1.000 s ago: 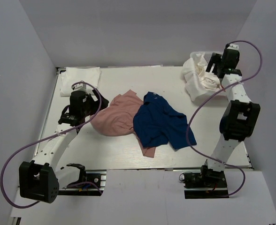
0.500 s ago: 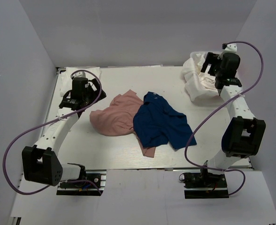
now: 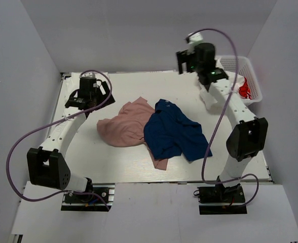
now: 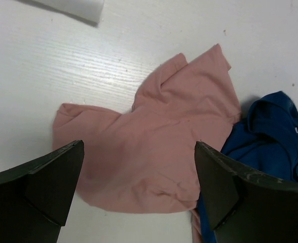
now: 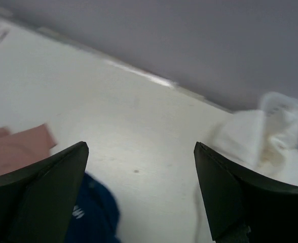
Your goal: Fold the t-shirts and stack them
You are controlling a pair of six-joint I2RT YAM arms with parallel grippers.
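The dusty pink t-shirt [image 3: 124, 125] lies crumpled at mid-table, and the navy t-shirt [image 3: 172, 132] overlaps its right side. Both show in the left wrist view, pink [image 4: 149, 147] and navy [image 4: 270, 131]. A white t-shirt [image 3: 209, 96] lies heaped in the basket, hanging over its left edge, partly behind my right arm; it looks blurred in the right wrist view [image 5: 250, 136]. Red-printed cloth [image 3: 246, 89] sits in the basket. My left gripper [image 3: 89, 95] is open and empty at the back left, above the table. My right gripper [image 3: 190, 56] is open and empty, raised at the back.
The white mesh basket [image 3: 240, 63] stands at the back right corner. A corner of folded white cloth [image 4: 75, 6] lies at the back left, mostly hidden under my left arm in the top view. Grey walls close in the table on three sides.
My right arm swung left from over the basket to the back middle, uncovering the basket; the white shirt still lies in it, hanging over its left edge. My left gripper moved slightly toward the back.
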